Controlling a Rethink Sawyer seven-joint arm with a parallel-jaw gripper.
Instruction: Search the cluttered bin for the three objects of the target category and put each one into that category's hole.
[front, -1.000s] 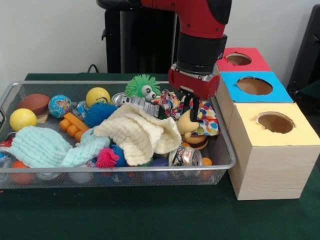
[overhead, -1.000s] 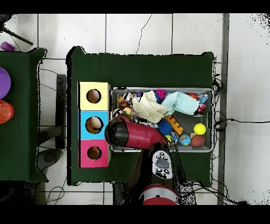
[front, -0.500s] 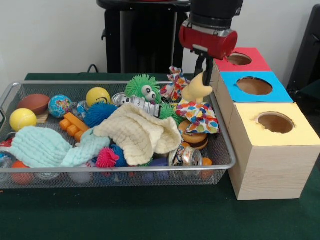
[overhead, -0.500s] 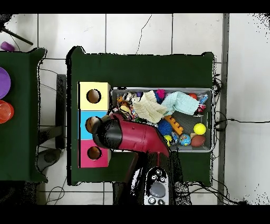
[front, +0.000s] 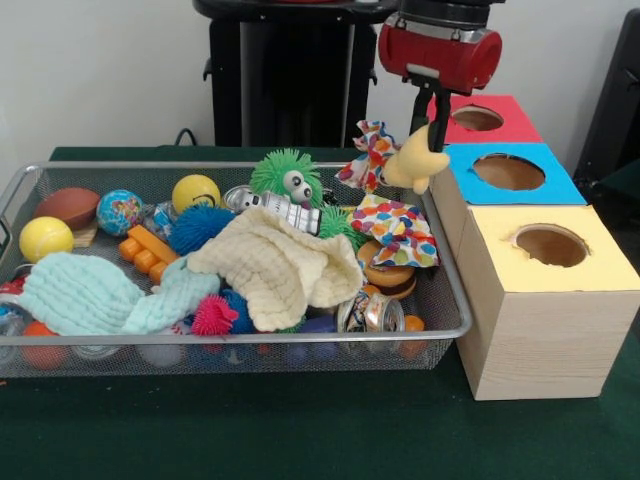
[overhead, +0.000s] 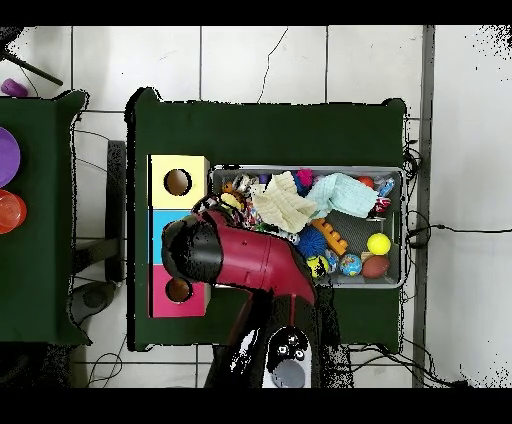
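Note:
My gripper (front: 430, 132) is shut on a yellow soft toy (front: 413, 168) and holds it in the air over the right end of the silver wire-mesh bin (front: 230, 338), next to the blue box (front: 510, 172). The red box (front: 480, 118) stands behind the blue one and the yellow box (front: 552, 245) in front, each with a round hole on top. In the overhead view the red arm (overhead: 195, 250) covers the blue box and hides the gripper. The yellow box (overhead: 178, 182) and red box (overhead: 178, 290) show there.
The bin holds a cream cloth (front: 280, 265), a mint cloth (front: 90, 295), a spotted cloth (front: 395, 228), a green fuzzy toy (front: 285, 175), yellow balls (front: 196, 192), a blue spiky ball (front: 198, 226), cans and a toy burger (front: 385, 278).
The gripper has risen out of the bin with the yellow toy and moved right towards the blue box. The spotted cloth still lies on the clutter.

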